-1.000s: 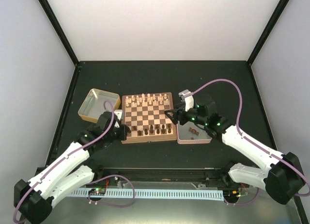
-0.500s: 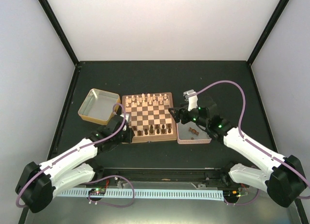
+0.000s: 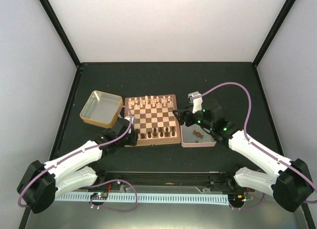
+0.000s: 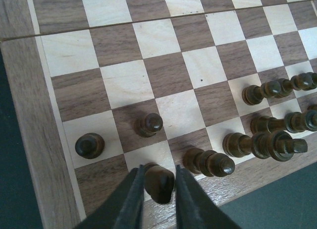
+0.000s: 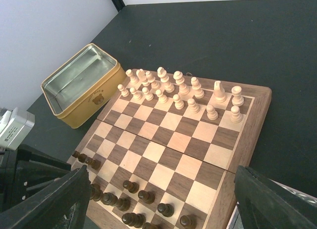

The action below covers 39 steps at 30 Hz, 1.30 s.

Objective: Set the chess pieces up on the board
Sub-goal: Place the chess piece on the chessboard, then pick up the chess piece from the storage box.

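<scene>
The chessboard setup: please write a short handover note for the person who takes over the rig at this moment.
Left gripper: shut on a dark piece, low over the near row of the board, close to its left corner.
Right gripper: open and holding nothing, above the board's right side.
Done: the pale pieces stand on the two far rows, and many dark pieces stand on the two near rows.
Left: release the held piece on its square. A few loose pieces lie in the tin right of the board and probably need placing.
</scene>
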{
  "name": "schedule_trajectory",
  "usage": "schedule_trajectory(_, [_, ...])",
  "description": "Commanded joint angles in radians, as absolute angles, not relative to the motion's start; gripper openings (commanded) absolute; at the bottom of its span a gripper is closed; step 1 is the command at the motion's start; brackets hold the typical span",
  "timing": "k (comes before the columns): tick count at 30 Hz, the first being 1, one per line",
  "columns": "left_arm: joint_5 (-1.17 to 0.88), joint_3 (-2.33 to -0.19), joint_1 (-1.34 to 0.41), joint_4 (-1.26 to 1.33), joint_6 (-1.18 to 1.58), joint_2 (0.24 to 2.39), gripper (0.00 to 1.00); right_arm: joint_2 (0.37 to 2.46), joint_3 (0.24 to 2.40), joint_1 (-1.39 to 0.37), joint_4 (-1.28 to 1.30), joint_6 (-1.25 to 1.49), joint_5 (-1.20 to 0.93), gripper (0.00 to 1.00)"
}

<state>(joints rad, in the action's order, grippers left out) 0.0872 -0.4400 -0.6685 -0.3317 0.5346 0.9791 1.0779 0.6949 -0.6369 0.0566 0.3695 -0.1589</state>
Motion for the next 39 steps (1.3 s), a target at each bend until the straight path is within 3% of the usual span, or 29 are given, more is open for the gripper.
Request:
schedule_trajectory(1, [0.109, -0.437, -0.68, -0.311, 0.525, 0.988, 0.26, 1.058, 0.69, -0.631, 0.058, 0.379, -0.132, 0.8])
schedule_trajectory(10, [0.109, -0.477, -0.68, -0.375, 0.528, 0.933, 0.4, 1.029, 0.717, -0.631, 0.129, 0.418, -0.072, 0.8])
schedule_trajectory(15, [0.154, -0.547, -0.681, -0.432, 0.545, 0.841, 0.45, 1.059, 0.824, -0.619, 0.417, 0.469, 0.097, 0.78])
schedule_trajectory(20, [0.197, -0.599, -0.679, -0.439, 0.543, 0.743, 0.48, 1.14, 0.871, -0.567, 0.684, 0.418, 0.098, 0.7])
schedule_trajectory(31, [0.179, -0.667, -0.679, -0.417, 0.513, 0.678, 0.51, 1.367, 0.866, -0.542, 0.772, 0.34, 0.058, 0.66])
schedule_trajectory(36, [0.172, -0.664, -0.679, -0.415, 0.506, 0.683, 0.52, 1.431, 0.849, -0.541, 0.766, 0.33, 0.01, 0.52])
schedule_trajectory(39, [0.171, -0.664, -0.679, -0.414, 0.502, 0.688, 0.52, 1.456, 0.832, -0.542, 0.764, 0.354, 0.027, 0.49])
